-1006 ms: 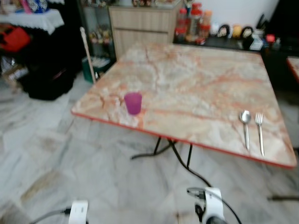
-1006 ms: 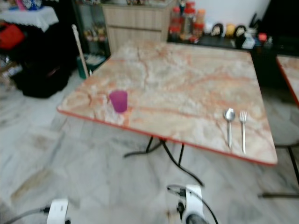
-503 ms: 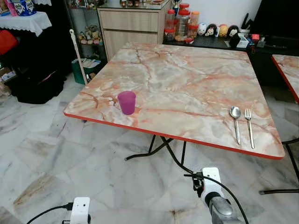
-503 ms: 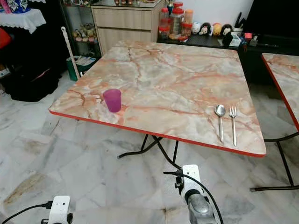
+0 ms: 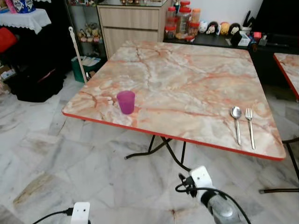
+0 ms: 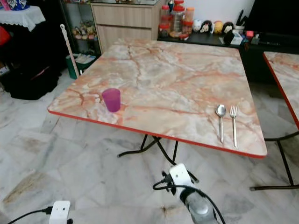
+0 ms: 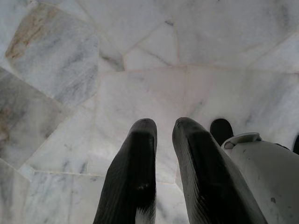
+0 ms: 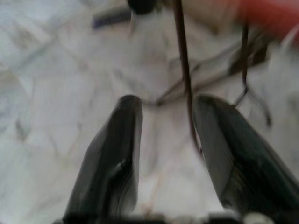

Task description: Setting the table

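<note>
Since half a second ago my right arm has swung inward and up, its white wrist unit now nearer the tabletop's front edge, and my head view has shifted slightly.

A translucent purple plastic cup (image 5: 125,101) stands upright near the front left corner of the square, marble-patterned tabletop with a red rim (image 5: 187,79). A shiny metal spoon (image 5: 236,122) and metal fork (image 5: 250,125) lie side by side near the front right corner, well apart from the cup.

My right pincer (image 8: 166,116) hangs low over the veined white marble floor (image 5: 56,158), its two black fingers spread wide, holding nothing. My left pincer (image 7: 163,128) points down at the floor, fingers nearly together, gripping nothing.
</note>
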Robot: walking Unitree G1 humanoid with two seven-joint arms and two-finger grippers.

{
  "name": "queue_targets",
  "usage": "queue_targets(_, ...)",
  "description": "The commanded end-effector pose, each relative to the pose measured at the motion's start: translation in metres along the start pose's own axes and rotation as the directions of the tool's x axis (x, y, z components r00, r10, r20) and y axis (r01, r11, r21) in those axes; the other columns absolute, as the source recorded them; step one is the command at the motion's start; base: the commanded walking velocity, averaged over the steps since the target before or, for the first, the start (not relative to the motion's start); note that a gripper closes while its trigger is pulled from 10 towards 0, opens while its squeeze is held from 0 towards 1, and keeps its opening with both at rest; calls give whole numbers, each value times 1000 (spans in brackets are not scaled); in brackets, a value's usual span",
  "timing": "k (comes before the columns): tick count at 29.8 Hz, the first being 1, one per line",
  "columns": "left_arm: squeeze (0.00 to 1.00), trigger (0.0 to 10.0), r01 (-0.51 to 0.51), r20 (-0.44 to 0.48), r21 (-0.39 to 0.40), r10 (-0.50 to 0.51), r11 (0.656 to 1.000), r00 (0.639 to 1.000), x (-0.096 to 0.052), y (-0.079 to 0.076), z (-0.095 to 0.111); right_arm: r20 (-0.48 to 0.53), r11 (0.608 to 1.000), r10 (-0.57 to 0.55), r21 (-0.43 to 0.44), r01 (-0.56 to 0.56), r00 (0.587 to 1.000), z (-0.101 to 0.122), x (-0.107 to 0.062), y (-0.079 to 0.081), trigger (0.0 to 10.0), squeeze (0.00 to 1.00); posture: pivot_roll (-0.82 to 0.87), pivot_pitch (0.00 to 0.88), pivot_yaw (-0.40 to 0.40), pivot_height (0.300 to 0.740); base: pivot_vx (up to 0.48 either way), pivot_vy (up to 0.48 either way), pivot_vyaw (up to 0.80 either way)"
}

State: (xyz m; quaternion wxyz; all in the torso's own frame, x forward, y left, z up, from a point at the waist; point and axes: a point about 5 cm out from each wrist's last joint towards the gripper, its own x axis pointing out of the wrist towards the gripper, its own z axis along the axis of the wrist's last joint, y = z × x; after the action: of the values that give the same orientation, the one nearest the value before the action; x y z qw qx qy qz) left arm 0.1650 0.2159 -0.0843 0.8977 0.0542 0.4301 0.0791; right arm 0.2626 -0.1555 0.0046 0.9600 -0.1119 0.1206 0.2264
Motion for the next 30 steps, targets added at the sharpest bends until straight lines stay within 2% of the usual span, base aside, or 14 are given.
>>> queue_targets(1, 0, 10000, -18, 3, -2, 18, 1000, 1000, 0, 2, 0, 181, 999, 24, -43, -16, 983, 44, 16, -2, 10000, 0, 14, 0, 12, 732, 0, 0, 0)
queue_targets(2, 0, 10000, -20, 5, -3, 20, 1000, 1000, 0, 1, 1, 202, 999, 21, -39, -13, 979, 49, 18, -2, 10000, 0, 14, 0, 12, 732, 0, 0, 0)
queue_targets(3, 0, 10000, -23, 10, -4, 23, 1000, 1000, 1, 1, 3, 257, 999, 13, -33, -5, 966, 66, 26, 0, 10000, 0, 14, 0, 11, 732, 0, 0, 0)
queue_targets(4, 0, 10000, -23, 10, -4, 23, 1000, 1000, 1, 1, 3, 257, 999, 13, -33, -5, 966, 66, 26, 0, 10000, 0, 14, 0, 11, 732, 0, 0, 0)
queue_targets(5, 0, 10000, -22, 17, -3, 22, 1000, 1000, 1, -1, 6, 316, 999, 9, -33, 2, 949, 85, 35, 4, 10000, 0, 10, 0, 12, 732, 0, 0, 0)
queue_targets(7, 0, 10000, -18, 20, -2, 18, 1000, 1000, 2, -2, 7, 370, 1000, -7, -24, 17, 929, 101, 42, 8, 10000, 0, 13, 0, 10, 732, 0, 0, 0)
queue_targets(10, 0, 10000, -15, 23, -3, 15, 1000, 1000, 2, -3, 8, 391, 999, -35, -19, 47, 920, 109, 44, 7, 10000, 0, 13, 0, 10, 732, 0, 0, 0)
queue_targets(11, 0, 10000, -14, 26, -6, 14, 1000, 1000, 2, -4, 8, 392, 996, -86, 10, 89, 916, 111, 46, 3, 10000, 0, 11, 0, 8, 732, 0, 0, 0)
queue_targets(14, 0, 10000, -8, 23, -1, 9, 1000, 1000, 2, -6, 9, 294, 960, -278, 114, 255, 914, 107, 54, -16, 10000, 0, -4, 0, 17, 732, 0, 0, 0)
queue_targets(16, 0, 10000, -6, 17, 2, 6, 1000, 1000, 3, -8, 9, 242, 951, -308, 97, 293, 920, 104, 59, -21, 10000, 0, 7, 0, 12, 732, 0, 0, 0)
queue_targets(22, 0, 10000, -19, 20, -18, 19, 1000, 1000, 3, -6, 10, 195, 930, -368, 94, 356, 909, 102, 58, -34, 10000, 0, 14, 0, 2, 732, 0, 0, 0)
queue_targets(26, 0, 10000, -22, 18, -21, 23, 1000, 1000, 3, -6, 10, 104, 882, -471, 79, 465, 876, 92, 54, -54, 10000, 0, 14, 0, 1, 732, 0, 0, 0)
queue_targets(30, 0, 10000, -25, 14, -21, 25, 999, 1000, 2, -6, 9, 137, 868, -496, 91, 488, 858, 100, 53, -64, 10000, 0, 7, 0, 1, 732, 0, 0, -597)
